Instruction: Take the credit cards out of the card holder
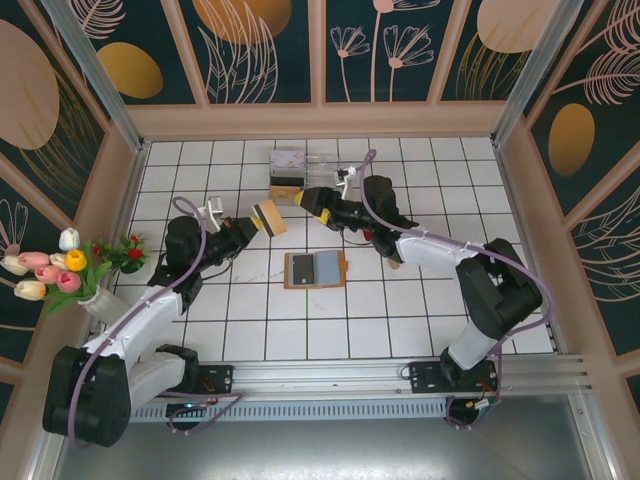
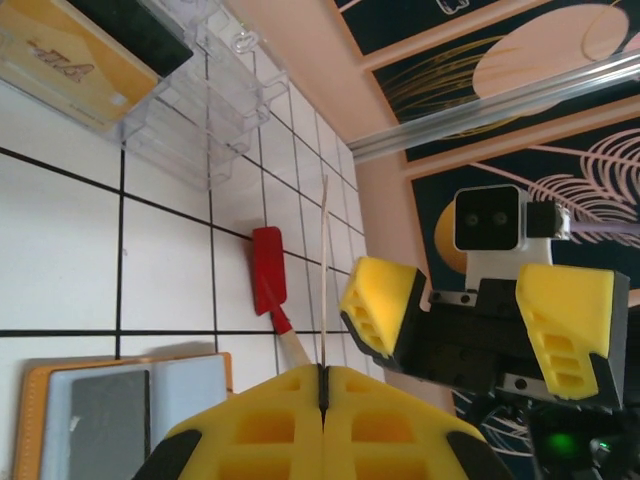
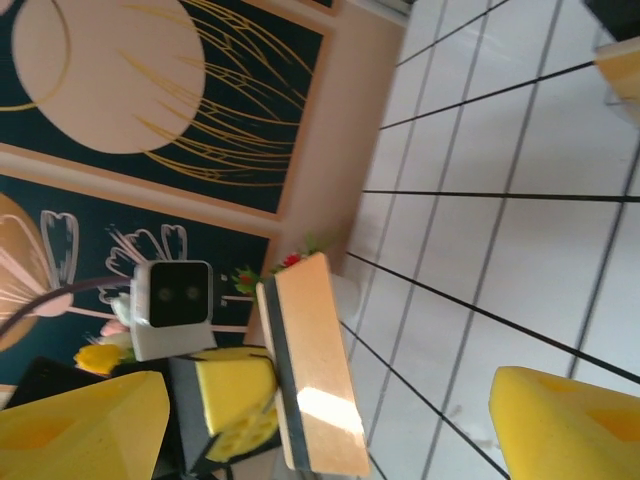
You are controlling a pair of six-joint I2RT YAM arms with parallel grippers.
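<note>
The left gripper (image 2: 323, 372) had its jaws clamped on one card (image 2: 325, 270) by its edge. The right gripper (image 2: 468, 310) faced it, jaws wide apart. The wallet (image 1: 315, 269) lay open on the bench (image 1: 440, 300) below both. With so thin a hold, a nudge from the open jaws could have twisted the card loose and dropped it.

Tan card holder (image 1: 315, 268), open flat, grey-blue inside up — peach credit card (image 3: 305, 370) aloft.
</note>
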